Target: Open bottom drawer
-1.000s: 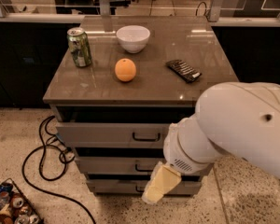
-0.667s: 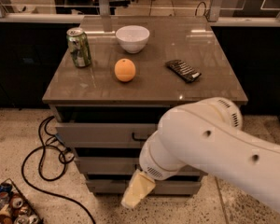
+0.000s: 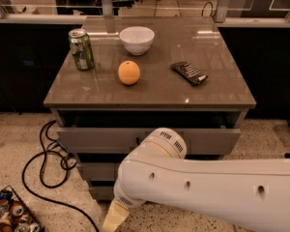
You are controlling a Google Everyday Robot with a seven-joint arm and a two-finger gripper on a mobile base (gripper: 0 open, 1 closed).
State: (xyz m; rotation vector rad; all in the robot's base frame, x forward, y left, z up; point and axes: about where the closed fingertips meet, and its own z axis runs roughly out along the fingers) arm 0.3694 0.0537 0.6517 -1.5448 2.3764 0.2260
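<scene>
The grey cabinet has three drawers under its brown top [image 3: 217, 88]. The bottom drawer [image 3: 100, 193] shows only as a strip of grey front at its left end. My white arm [image 3: 208, 187] covers the rest of it and its handle. The top drawer [image 3: 101, 139] stands slightly pulled out, with the middle drawer [image 3: 93, 170] below it. My gripper [image 3: 113, 218] hangs beige at the end of the arm. It is low in front of the cabinet's lower left, near the floor.
On the cabinet top stand a green can [image 3: 81, 49], a white bowl [image 3: 137, 39], an orange [image 3: 129, 72] and a black flat packet [image 3: 189, 73]. A black cable [image 3: 43, 166] loops on the floor at left. A wire basket of cans [image 3: 9, 216] sits bottom left.
My arm has swung left and down across the drawer fronts. The gripper has moved from the lower middle to the lower left, nearer the floor.
</scene>
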